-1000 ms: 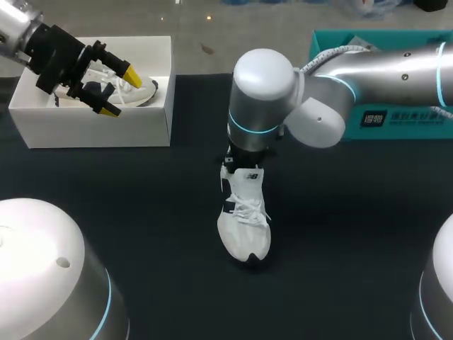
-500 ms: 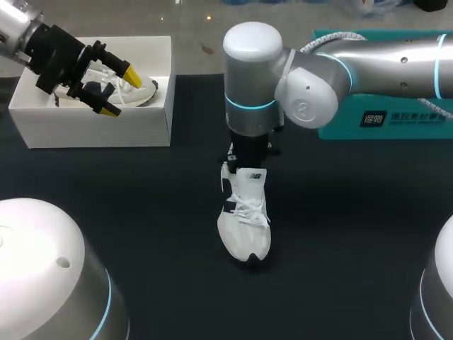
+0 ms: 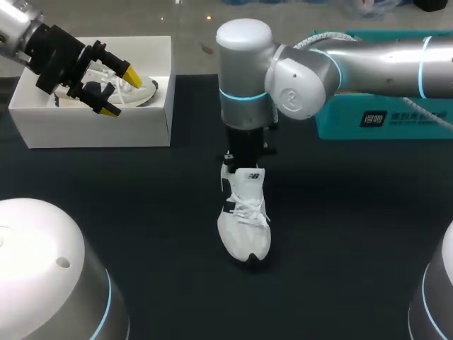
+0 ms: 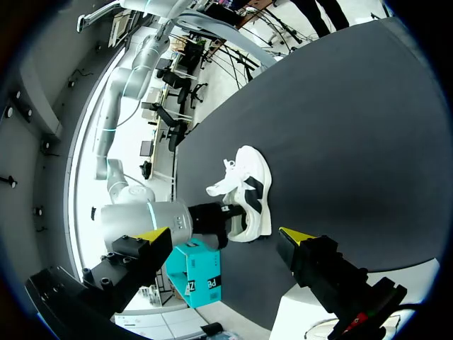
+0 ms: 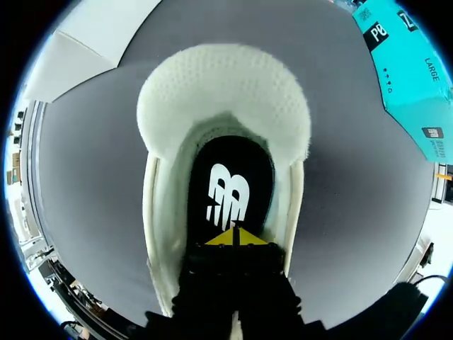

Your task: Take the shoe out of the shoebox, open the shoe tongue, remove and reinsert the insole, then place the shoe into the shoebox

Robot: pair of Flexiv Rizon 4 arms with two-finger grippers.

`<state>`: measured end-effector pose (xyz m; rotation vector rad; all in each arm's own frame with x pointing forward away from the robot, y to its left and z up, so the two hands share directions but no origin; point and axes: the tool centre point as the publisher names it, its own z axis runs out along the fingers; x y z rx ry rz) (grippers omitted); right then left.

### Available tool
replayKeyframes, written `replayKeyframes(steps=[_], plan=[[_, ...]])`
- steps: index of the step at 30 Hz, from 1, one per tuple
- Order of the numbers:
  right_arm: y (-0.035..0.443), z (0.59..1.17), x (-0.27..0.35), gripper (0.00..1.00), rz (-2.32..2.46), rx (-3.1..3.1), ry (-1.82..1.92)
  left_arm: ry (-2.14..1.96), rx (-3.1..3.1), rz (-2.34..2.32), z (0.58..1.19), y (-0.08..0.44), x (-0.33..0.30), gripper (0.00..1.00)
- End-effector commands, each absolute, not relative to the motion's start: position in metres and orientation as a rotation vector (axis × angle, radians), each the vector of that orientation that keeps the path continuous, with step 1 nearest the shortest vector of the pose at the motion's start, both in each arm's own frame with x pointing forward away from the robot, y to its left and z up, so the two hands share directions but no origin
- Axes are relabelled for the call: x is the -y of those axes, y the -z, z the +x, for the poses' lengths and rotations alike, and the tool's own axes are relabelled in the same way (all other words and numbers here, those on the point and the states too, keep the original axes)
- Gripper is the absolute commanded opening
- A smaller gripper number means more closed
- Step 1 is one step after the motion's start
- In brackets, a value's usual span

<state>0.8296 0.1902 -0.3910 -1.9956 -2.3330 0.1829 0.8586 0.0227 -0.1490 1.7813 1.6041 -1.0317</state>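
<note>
Left hand (image 3: pixel 119 91), fingers apart, hangs over the box (image 3: pixel 92 129) at upper left. Right hand (image 5: pixel 233 237), fingers together, is inside the shoe (image 3: pixel 244 227) mid-frame

From above, the right arm (image 3: pixel 244 92) blocks the heel of the shoe (image 3: pixel 244 219). Up close, the right gripper (image 5: pixel 233 237) has its tips together inside the shoe, but I can't tell whether the insole (image 5: pixel 228 184) is pinched between them. The left gripper (image 3: pixel 118 92) covers part of the other shoe (image 3: pixel 145 91) in the shoebox (image 3: pixel 92 131).

L arm (image 3: pixel 18 32) at far left, L gripper (image 3: pixel 118 92) spread wide. R arm (image 3: pixel 368 60) in from right, wrist vertical; R gripper (image 5: pixel 233 238) pointing down, tips pressed together.
</note>
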Motion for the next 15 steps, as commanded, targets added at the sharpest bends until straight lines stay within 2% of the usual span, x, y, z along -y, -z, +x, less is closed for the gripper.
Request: replayKeyframes(steps=[1,15], plan=[[0.3572,0.8331,-0.1904,0.00,-1.952,2.364,-0.303,1.029,-1.606,1.786,0.8588,0.1483,-0.0227,1.00],[0.3513,0.8313,-0.1902,0.00,-1.973,2.320,-0.278,1.029,-1.606,1.786,0.8588,0.1483,-0.0227,1.00]])
